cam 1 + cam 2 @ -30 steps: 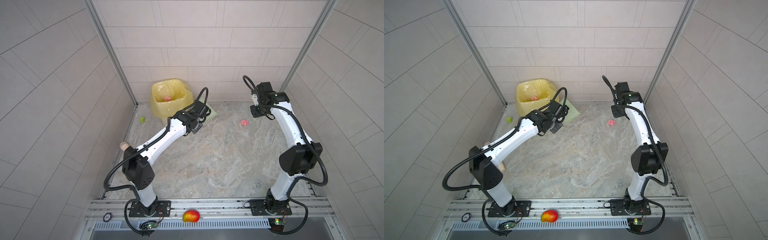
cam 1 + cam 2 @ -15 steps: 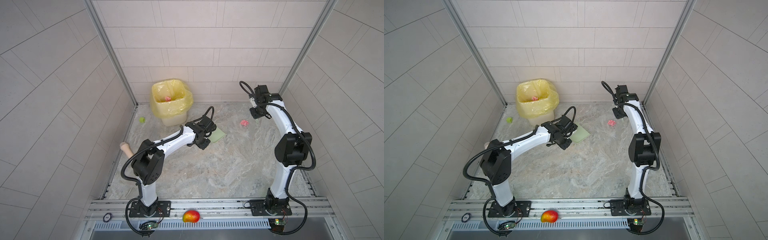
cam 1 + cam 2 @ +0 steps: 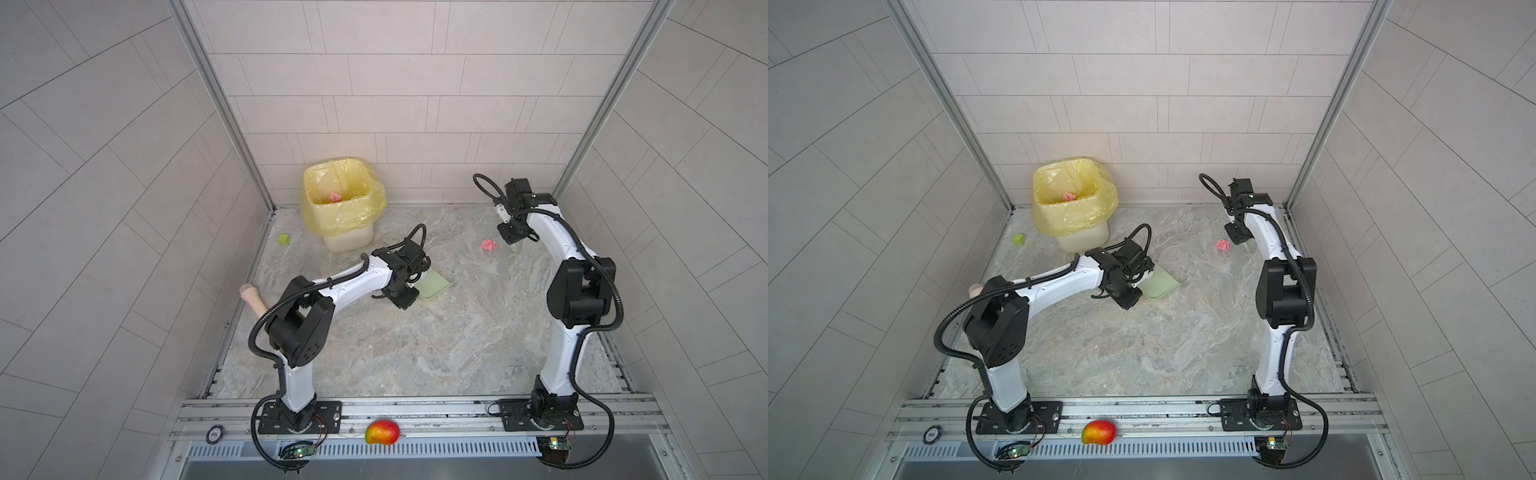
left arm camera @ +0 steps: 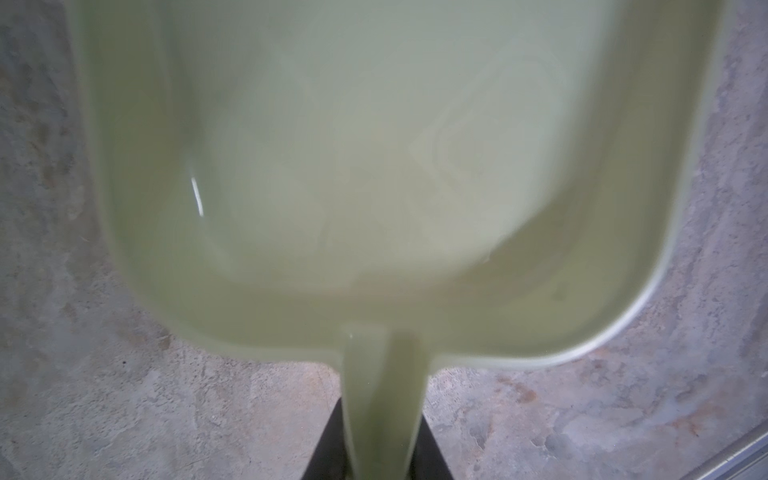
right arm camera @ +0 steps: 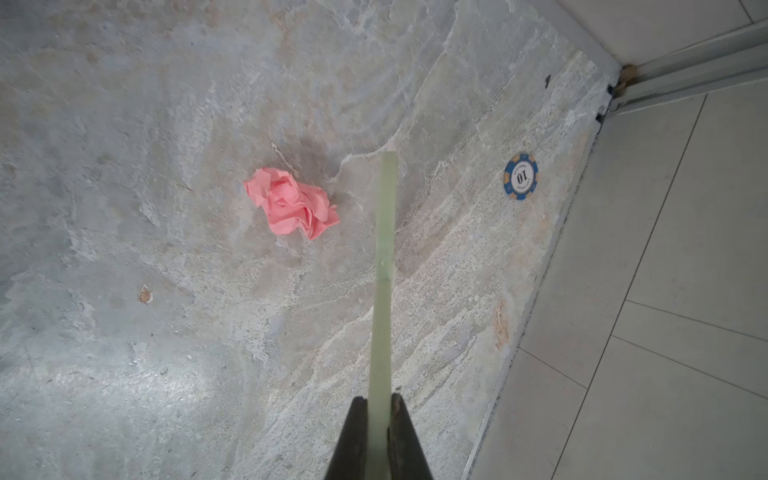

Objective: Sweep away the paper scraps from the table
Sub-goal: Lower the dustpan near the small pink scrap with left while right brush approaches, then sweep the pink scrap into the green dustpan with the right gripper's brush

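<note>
Pinching a thin pale-green stick (image 5: 384, 249) between right jaws pressed together on it, with the pink paper scrap (image 5: 291, 203) on the surface (image 5: 166, 332) just beside the stick's far end, ahead of them. Gripping a green dustpan (image 4: 374, 145) by its handle in left jaws, well apart from that scrap.

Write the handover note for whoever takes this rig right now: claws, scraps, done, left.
Left claw: shut on the handle of the pale green plastic dustpan, near the middle of the grey marble-patterned table. No scraps show in it.
Right claw: shut on a thin pale green sweeping stick. Its tip is beside the scrap, not touching.
Scraps: one pink crumpled paper wad lies on the table by the right arm's tool. Another pink wad lies inside the yellow-bagged bin.
Done: at least one scrap binned.
Left: sweep the last visible wad into the dustpan, then tip it into the bin.
</note>
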